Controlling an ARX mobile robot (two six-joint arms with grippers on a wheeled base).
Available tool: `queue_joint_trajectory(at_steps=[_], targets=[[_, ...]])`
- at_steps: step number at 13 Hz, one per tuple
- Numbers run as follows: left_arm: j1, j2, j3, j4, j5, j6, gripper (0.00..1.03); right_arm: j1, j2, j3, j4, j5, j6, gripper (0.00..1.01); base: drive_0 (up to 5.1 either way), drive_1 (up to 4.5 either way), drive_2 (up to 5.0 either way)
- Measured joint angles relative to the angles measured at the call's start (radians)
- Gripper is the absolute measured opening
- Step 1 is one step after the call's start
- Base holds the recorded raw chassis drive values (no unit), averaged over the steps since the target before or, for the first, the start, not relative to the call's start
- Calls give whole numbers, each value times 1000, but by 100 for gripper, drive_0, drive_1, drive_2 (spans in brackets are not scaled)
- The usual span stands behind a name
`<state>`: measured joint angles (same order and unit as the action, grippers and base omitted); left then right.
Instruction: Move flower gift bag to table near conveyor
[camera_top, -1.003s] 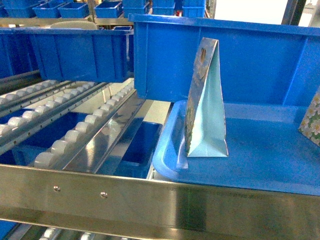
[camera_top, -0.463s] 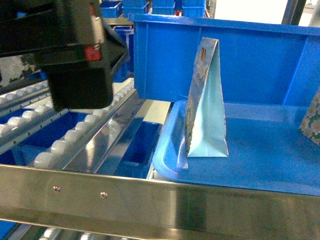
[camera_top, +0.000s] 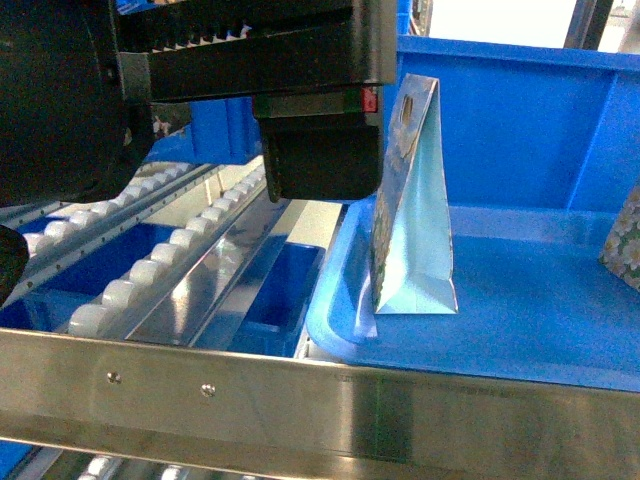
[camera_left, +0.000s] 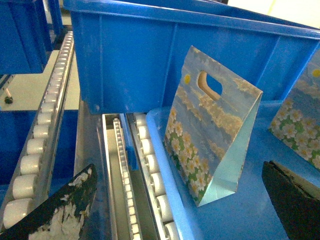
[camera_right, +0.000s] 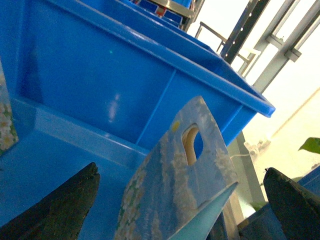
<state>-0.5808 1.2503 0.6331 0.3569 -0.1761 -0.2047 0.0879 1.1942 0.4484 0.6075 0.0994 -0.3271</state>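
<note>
Daisy-printed, pale-blue-sided wedge paper gift bag (camera_top: 412, 215) upright in a shallow blue plastic tray (camera_top: 520, 320).

My left claw (camera_left: 180, 210) hangs with fingers wide apart, bag ahead between them, untouched. My right claw (camera_right: 182, 200) is likewise spread, framing a second daisy bag (camera_right: 175, 185). Deep blue plastic bin (camera_top: 510, 120) stands just behind the tray. Shiny steel conveyor rails with white roller wheels (camera_top: 160, 260) run beside it to the left; more blue bins behind.
</note>
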Motion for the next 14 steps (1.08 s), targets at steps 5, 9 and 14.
queue_joint_trajectory(at_steps=[5,9,14], targets=[[0,0,1,0,0,2,98,-54,37,28,-57,-56,34,98,0,0,0],[0,0,1,0,0,2,98,-137,63,63,-103,-161,101,98,0,0,0],[0,0,1,0,0,2,98,-181,105,148,-276,-372,207,98,0,0,0]])
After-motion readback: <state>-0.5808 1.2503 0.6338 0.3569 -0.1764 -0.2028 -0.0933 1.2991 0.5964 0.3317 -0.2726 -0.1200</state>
